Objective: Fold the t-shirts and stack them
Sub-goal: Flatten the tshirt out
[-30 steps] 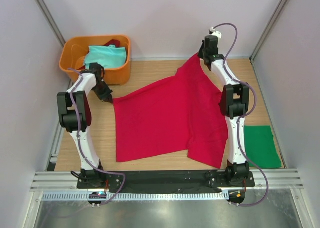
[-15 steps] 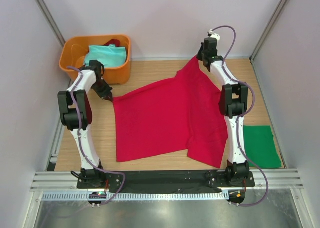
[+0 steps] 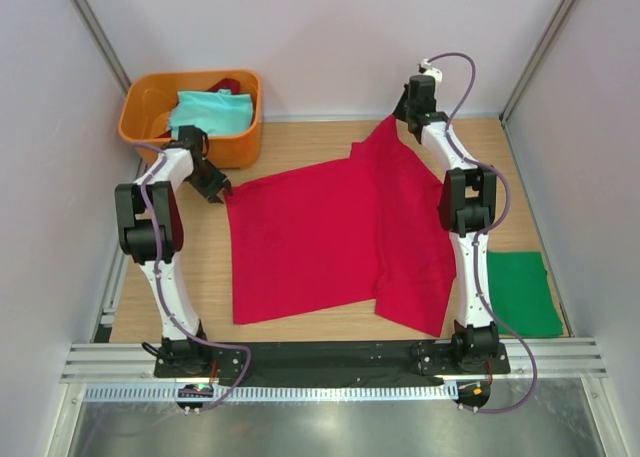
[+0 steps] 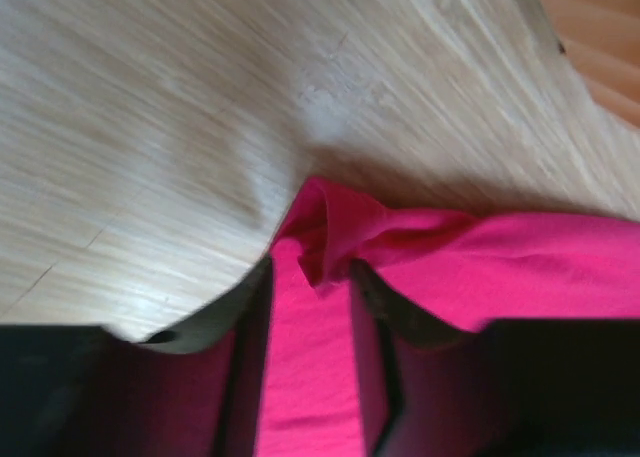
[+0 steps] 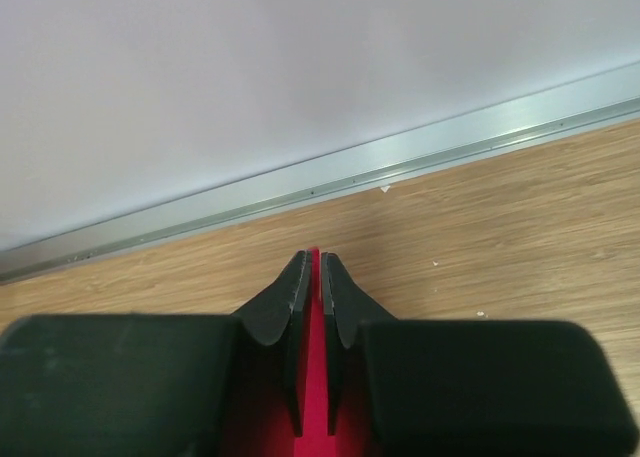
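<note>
Left jaws parted around red t-shirt (image 4: 500, 267) corner, right jaws pinching its edge: wrist views only.

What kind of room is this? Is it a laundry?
Probably a robot test booth, not a laundry: a left arm and right arm mounted at a wooden table, plain walls close around, a red t-shirt spread out for folding.

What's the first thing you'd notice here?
The big red t-shirt grabs you first, spread over the middle of the wooden table, with its far corner pinched by the right gripper. Next comes the orange tub in the far left corner with a pale teal t-shirt inside. A dark green t-shirt lies flat at the near right edge.
</note>
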You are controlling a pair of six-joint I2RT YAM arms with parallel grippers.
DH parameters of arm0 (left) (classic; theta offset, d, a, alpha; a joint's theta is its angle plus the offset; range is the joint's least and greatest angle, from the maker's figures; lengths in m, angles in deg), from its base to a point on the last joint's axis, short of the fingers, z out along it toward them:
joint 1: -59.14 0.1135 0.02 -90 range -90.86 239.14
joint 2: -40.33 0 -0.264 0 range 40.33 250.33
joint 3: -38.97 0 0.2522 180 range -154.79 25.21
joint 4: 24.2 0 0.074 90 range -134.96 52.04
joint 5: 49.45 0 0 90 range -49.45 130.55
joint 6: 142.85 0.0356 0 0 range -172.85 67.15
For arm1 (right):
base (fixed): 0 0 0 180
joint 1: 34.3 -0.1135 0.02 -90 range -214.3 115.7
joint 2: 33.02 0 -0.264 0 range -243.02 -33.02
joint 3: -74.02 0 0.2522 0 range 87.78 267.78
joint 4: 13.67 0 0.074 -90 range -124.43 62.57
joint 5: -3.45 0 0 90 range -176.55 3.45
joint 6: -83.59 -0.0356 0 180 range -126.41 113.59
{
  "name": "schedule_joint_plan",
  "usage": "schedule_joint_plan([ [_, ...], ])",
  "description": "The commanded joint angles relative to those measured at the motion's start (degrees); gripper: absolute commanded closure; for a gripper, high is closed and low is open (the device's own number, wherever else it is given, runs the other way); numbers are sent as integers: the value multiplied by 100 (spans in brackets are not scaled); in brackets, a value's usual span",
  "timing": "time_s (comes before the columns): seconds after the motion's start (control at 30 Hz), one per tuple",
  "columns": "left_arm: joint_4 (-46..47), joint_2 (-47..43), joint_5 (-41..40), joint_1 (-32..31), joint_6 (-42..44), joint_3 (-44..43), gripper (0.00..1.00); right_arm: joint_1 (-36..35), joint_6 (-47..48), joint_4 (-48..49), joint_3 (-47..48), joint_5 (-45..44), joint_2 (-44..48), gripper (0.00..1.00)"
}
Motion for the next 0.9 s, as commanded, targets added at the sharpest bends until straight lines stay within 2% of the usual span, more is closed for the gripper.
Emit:
schedule_joint_plan([
  [0.0, 2373, -285, 276, 78, 338, -68, 60, 48, -165, -84, 78, 61, 85, 84],
  [0.1, 2601, -557, 321, 78, 303, 494, 49, 39, -227, -436, -45, 114, 234, 76],
  [0.17, 2724, -847, 268, 78, 311, 949, 45, 39, -209, -638, -185, 114, 358, 73],
  [0.37, 3208, -1584, 486, 78, 662, 1908, 44, 39, 63, -1368, -238, 53, 630, 68],
  [0.47, 3481, -1979, 611, 69, 829, 2357, 39, 48, 142, -1482, -466, 35, 849, 66],
  [0.67, 3595, -2508, 742, 51, 971, 2990, 39, 39, 283, -1614, -879, 35, 1184, 65],
  [0.73, 3665, -2728, 681, 16, 1049, 3149, 46, 39, 301, -1606, -994, 35, 1255, 65],
  [0.77, 3683, -2772, 681, 7, 1085, 3219, 55, 48, 292, -1606, -1099, 35, 1290, 65],
  [0.8, 3648, -2772, 690, -10, 1120, 3220, 73, 48, 283, -1623, -1126, 78, 1351, 64],
  [0.87, 3578, -2764, 699, -19, 1120, 3203, 85, 48, 213, -1649, -1231, 158, 1404, 64],
])
